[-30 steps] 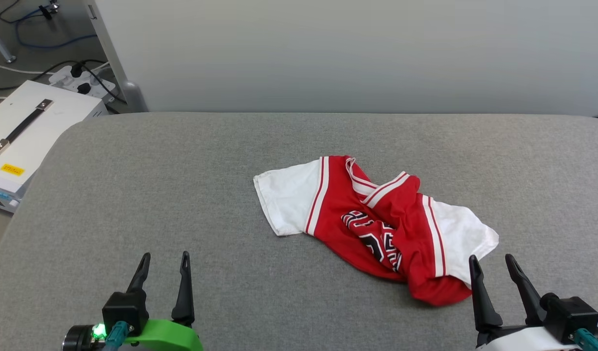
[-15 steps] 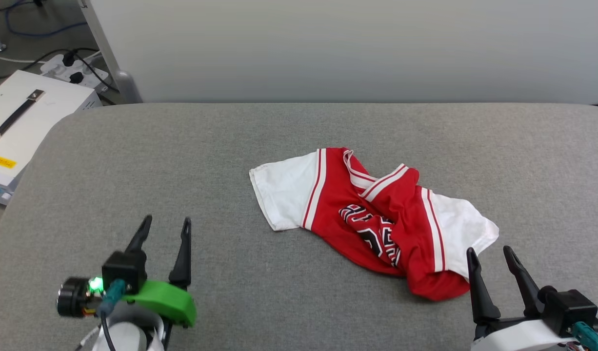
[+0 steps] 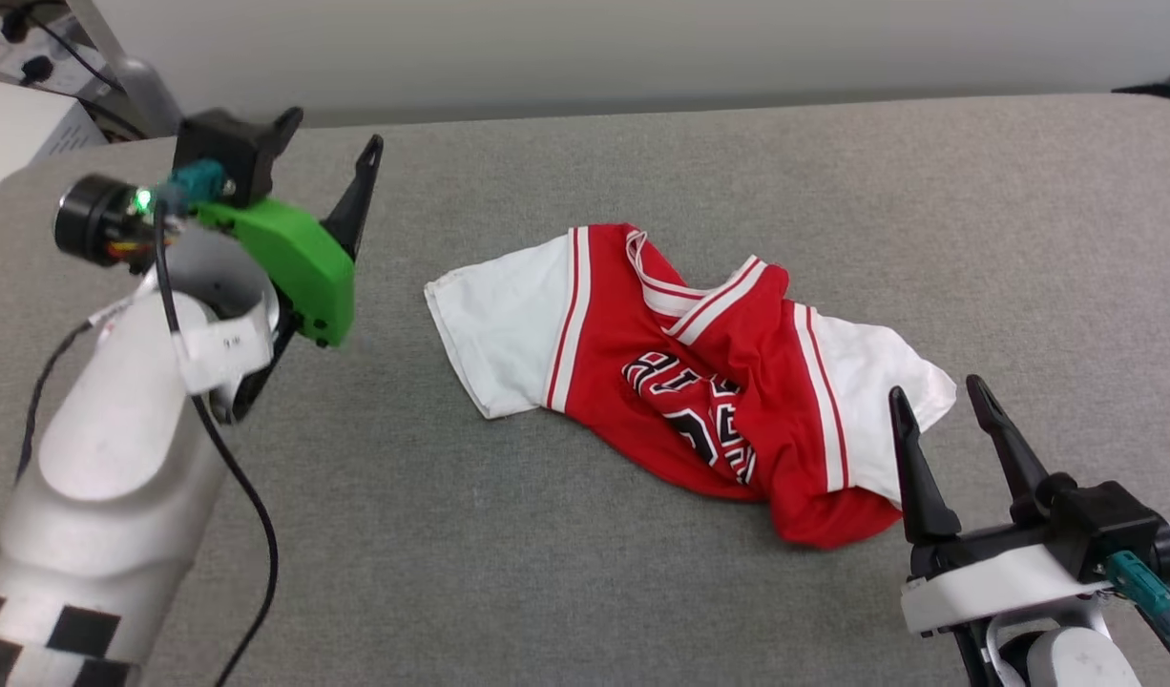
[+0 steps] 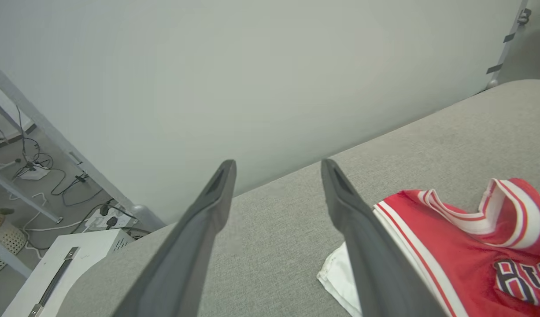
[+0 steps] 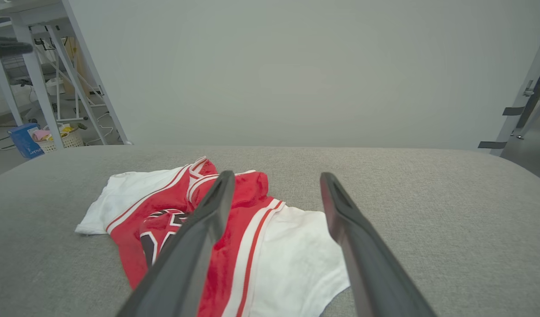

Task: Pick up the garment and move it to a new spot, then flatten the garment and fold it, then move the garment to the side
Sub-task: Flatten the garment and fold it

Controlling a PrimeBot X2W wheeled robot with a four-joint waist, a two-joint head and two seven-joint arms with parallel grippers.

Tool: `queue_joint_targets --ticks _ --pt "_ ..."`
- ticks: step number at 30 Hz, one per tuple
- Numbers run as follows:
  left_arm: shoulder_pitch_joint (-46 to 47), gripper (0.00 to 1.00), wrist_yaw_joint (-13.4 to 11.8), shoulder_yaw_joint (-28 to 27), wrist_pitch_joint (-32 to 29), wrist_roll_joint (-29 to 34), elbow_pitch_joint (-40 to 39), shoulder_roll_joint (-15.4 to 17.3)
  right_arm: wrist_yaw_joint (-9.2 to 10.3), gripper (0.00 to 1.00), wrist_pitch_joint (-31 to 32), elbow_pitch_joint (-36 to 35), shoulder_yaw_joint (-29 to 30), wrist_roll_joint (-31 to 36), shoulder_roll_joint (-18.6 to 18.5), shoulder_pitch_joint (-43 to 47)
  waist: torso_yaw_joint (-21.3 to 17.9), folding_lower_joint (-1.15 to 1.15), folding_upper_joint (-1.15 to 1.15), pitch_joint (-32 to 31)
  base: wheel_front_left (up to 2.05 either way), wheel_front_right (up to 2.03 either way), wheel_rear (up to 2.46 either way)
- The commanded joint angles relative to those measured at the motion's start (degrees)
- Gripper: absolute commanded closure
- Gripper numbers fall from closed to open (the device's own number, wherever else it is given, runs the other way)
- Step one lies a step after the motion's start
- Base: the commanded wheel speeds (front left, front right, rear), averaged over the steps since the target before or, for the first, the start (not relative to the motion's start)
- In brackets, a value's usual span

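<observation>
The garment [image 3: 699,382] is a red jersey T-shirt with white sleeves and black lettering, lying crumpled in the middle of the grey padded table [image 3: 547,572]. My left gripper [image 3: 332,134] is raised at the far left, open and empty, well to the left of the garment's left sleeve. In the left wrist view the left gripper [image 4: 277,165] points at the table's back edge, with the garment [image 4: 464,246] to its lower right. My right gripper [image 3: 936,393] stands open at the right sleeve's edge. In the right wrist view the right gripper [image 5: 277,176] straddles the sleeve of the garment [image 5: 252,229].
A pale wall runs behind the table. On the floor past the table's left corner stand a white box with a handle [image 4: 63,273], a power strip and cables. A basket and a blue box [image 5: 25,140] sit under a white frame further off.
The head camera has tilted, shifting the whole picture. My left arm has risen and swung forward to the table's far left. My right gripper has edged up to the right sleeve. Both stay open.
</observation>
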State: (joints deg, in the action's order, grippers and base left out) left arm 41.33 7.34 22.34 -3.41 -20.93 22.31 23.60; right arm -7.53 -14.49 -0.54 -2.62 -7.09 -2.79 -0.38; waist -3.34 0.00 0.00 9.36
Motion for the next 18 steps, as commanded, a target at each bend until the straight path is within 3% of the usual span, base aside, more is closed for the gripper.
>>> queue_joint_targets --ticks 1,10,18 --pt "3.1 0.00 0.1 1.7 -2.3 -1.8 0.6 1.2 0.04 0.00 -0.5 -0.5 -0.1 0.5 -0.1 -1.4 -2.4 0.00 0.00 4.5 0.00 0.00 0.00" --pt "18.2 0.00 0.1 18.1 -27.5 -18.1 4.5 6.7 0.04 0.00 -0.5 -1.3 -0.5 0.3 -0.1 -5.1 -5.2 0.00 0.00 11.6 0.00 0.00 0.00" --pt "23.5 0.00 0.1 29.7 -40.5 -28.7 4.9 10.7 0.04 0.00 -0.5 -1.9 -0.3 -0.5 -0.1 -7.3 -7.2 0.00 0.00 16.7 0.00 0.00 0.00"
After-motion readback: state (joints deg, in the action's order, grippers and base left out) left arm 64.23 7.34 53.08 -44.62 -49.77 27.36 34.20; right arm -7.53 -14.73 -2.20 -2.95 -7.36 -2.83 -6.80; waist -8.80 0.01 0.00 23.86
